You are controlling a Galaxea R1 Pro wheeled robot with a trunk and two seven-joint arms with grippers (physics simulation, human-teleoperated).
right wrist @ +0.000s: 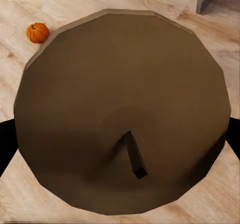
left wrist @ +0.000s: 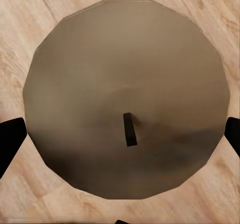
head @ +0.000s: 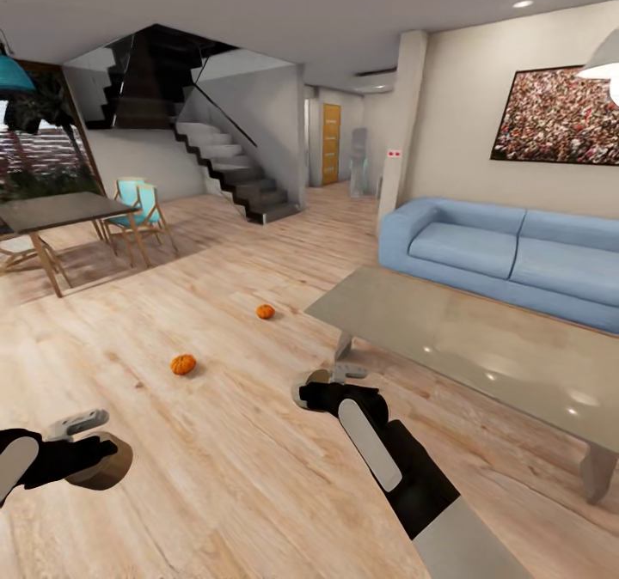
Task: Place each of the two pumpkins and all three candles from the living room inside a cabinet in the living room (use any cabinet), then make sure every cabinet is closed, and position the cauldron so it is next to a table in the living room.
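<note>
Both grippers carry candles. From the head view, the left gripper [head: 86, 450] sits low at the left, closed around a candle [head: 107, 467]; its wrist view shows the candle's top [left wrist: 125, 99] with the wick, a dark finger [left wrist: 10, 139] at each side. Right gripper [head: 331, 386] grips another candle [right wrist: 120, 109] near the grey table [head: 481, 347]. Two pumpkins lie on the wood floor [head: 215, 476]: one [head: 182, 363] nearer, one [head: 265, 311] farther, just off the table's corner. Beyond stands a blue sofa [head: 481, 248].
</note>
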